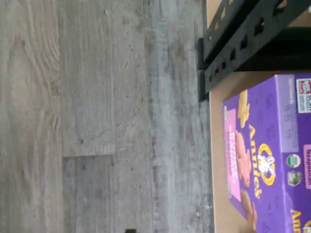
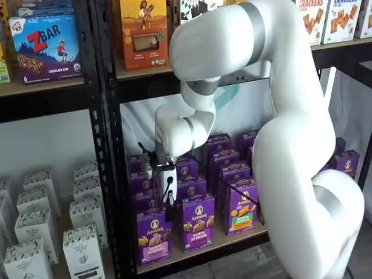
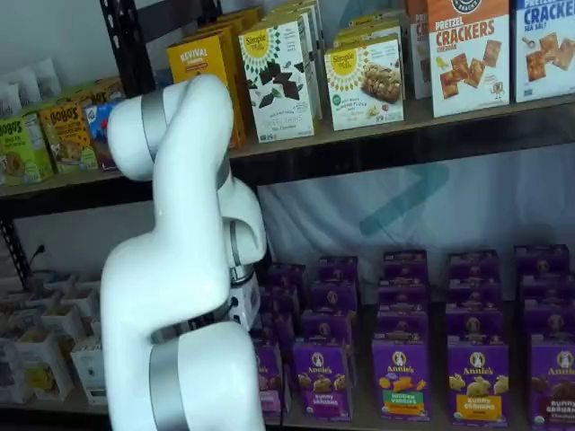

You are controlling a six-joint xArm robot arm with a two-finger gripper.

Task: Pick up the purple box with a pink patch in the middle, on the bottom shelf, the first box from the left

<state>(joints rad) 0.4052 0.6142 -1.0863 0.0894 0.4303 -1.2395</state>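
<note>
In the wrist view the purple box (image 1: 265,155) stands at the edge of the bottom shelf (image 1: 218,145), beside grey floor (image 1: 97,116). In a shelf view the gripper (image 2: 169,210) hangs just above that box (image 2: 153,235), leftmost in the front row; its jaws stand wide, holding nothing. In the other the arm (image 3: 180,296) hides it.

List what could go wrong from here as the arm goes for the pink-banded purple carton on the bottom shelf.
1. The small purple Annie's carton with the pink band stands close beside a similar purple carton; a finger may nudge that neighbour.
2. More purple cartons stand right behind it, so pushing in could topple the row.
3. The black perforated rack post stands near the white gripper; its fingers may clip it.
</note>
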